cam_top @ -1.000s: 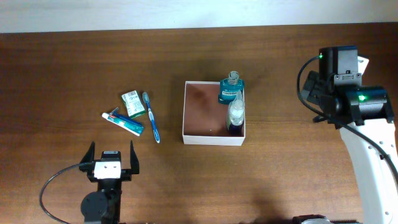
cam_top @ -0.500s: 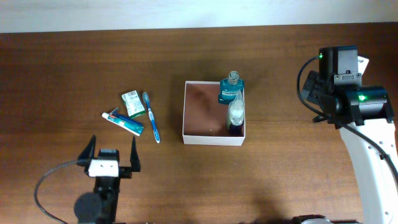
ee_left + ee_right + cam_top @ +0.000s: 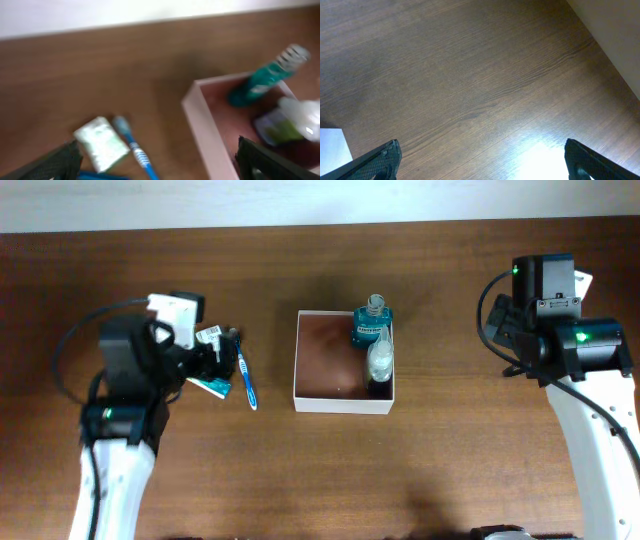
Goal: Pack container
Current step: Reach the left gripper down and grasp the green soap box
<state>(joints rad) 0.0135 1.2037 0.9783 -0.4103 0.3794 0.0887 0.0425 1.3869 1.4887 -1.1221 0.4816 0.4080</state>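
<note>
1. Overhead: our left gripper (image 3: 212,358) hovers by the toothbrush (image 3: 245,380), probably picking what to pack next. The container (image 3: 343,406) lies to the right of it.
2. Left wrist: jaws wide and empty, with the toothbrush just below.
3. Right wrist: our right gripper (image 3: 480,160) is spread wide, holds nothing and is parked over bare table (image 3: 470,75).

No word, brand or number can be read anywhere. The teal bottle (image 3: 370,329) in the container (image 3: 340,405) carries a label with pale marks, too small in the overhead view and too blurred in the left wrist view to make out. The green-white packet (image 3: 101,148) on the desk shows faint print, also blurred. The clear bottle (image 3: 291,116) has a greenish label, illegible.
</note>
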